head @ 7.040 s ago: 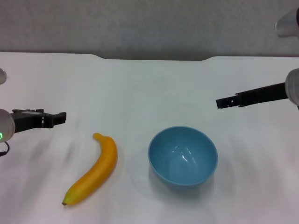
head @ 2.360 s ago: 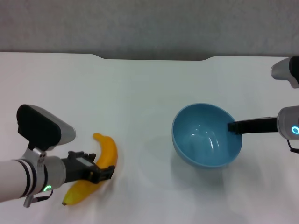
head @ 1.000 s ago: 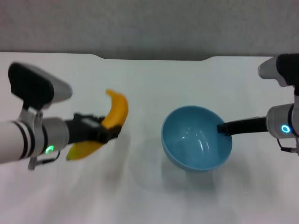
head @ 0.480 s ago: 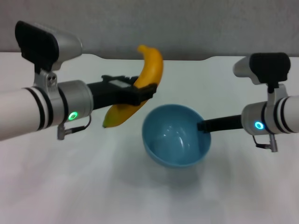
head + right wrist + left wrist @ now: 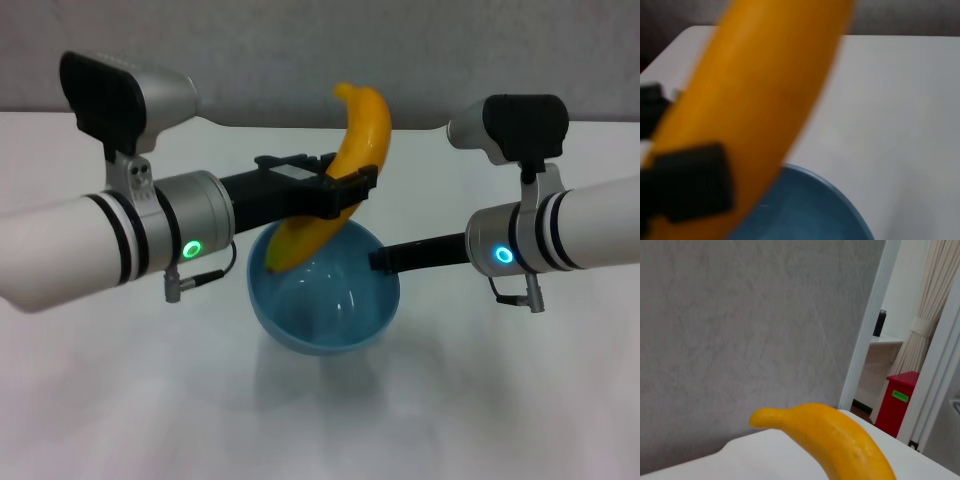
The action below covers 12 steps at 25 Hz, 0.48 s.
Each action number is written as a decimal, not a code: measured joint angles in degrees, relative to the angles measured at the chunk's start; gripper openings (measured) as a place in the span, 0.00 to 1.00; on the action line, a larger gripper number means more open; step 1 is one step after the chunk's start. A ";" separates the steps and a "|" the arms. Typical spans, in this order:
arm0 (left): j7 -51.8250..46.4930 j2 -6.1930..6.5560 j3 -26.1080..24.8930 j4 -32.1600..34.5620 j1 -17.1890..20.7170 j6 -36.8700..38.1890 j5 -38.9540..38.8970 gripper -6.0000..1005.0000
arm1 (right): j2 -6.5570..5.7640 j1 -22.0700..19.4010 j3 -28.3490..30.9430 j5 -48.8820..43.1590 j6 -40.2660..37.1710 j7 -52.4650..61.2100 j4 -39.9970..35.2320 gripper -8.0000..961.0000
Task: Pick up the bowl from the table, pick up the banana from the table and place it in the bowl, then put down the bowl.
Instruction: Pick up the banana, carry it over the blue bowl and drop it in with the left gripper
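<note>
The banana (image 5: 335, 190) hangs tilted over the bowl (image 5: 323, 300), both above the table (image 5: 120, 400)

Even, bright light; banana (image 5: 755, 100) blurred close up, perhaps unfocused.

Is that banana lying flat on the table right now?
No, the banana is held up in the air by the left gripper, its lower end over the bowl.
</note>
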 joint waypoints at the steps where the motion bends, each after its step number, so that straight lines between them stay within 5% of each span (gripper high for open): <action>1: 0.81 0.00 0.34 0.73 -0.13 0.27 -1.19 0.51 | -0.03 0.01 -0.10 0.25 0.14 0.00 -0.18 0.08; 12: 14.15 -0.01 1.52 8.84 -0.27 -0.03 -21.20 0.51 | -0.18 0.12 0.07 0.45 -0.05 0.26 -0.32 0.09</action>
